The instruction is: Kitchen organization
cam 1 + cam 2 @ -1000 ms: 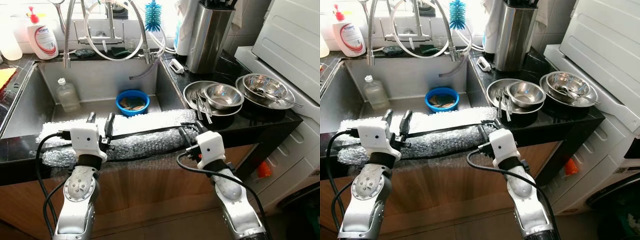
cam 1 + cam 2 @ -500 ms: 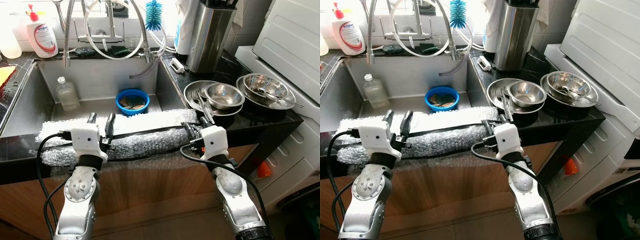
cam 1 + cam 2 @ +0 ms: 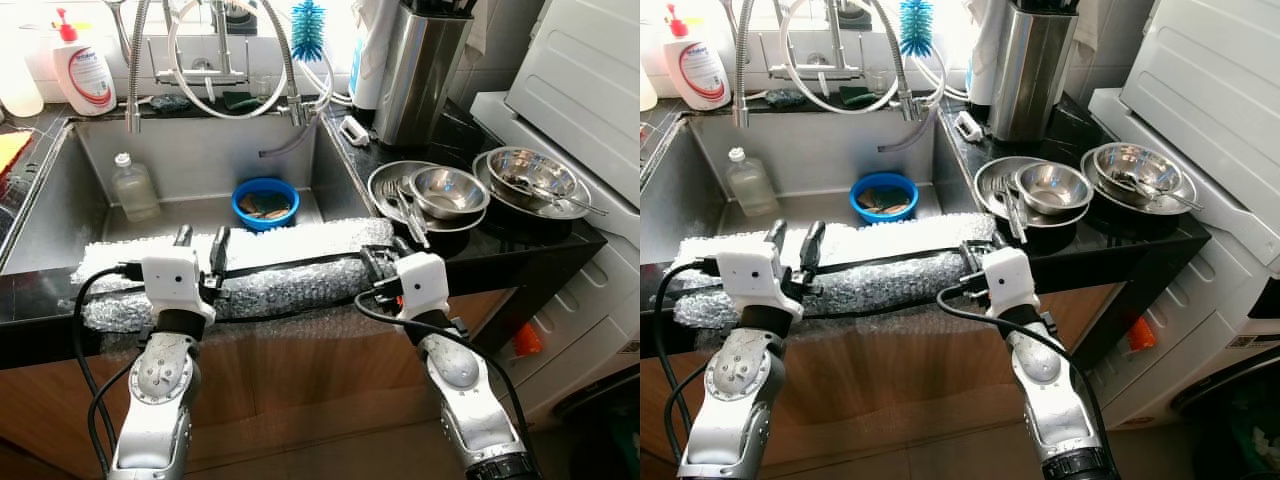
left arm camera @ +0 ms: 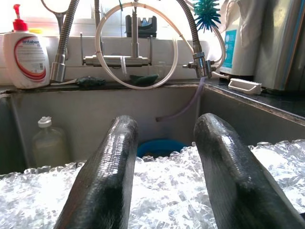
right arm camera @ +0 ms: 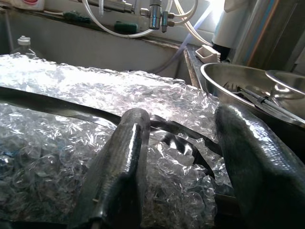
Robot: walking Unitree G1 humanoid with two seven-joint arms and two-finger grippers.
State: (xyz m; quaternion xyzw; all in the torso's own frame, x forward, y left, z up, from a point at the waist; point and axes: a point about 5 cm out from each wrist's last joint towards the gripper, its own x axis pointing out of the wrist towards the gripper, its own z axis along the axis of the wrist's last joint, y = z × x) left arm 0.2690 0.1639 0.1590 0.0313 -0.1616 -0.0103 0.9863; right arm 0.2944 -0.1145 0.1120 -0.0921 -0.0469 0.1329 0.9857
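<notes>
Reaching for the cutlery beside the stacked round steel bowls [image 3: 448, 190] on the black counter, you start nearer with the right gripper [image 3: 380, 262], fingers spread, empty, over the clear bubble-wrap padding [image 3: 280, 262]; bowls lie ahead, to its right. Left gripper [image 3: 200, 245] rests unclenched too.

The robot has two silver arms with round screwed joints. Each ends in a white wrist block, with looping black cables. The left gripper [image 3: 198, 243] and right gripper [image 3: 375, 262] have long, textured black fingers [image 4: 104, 183].
</notes>
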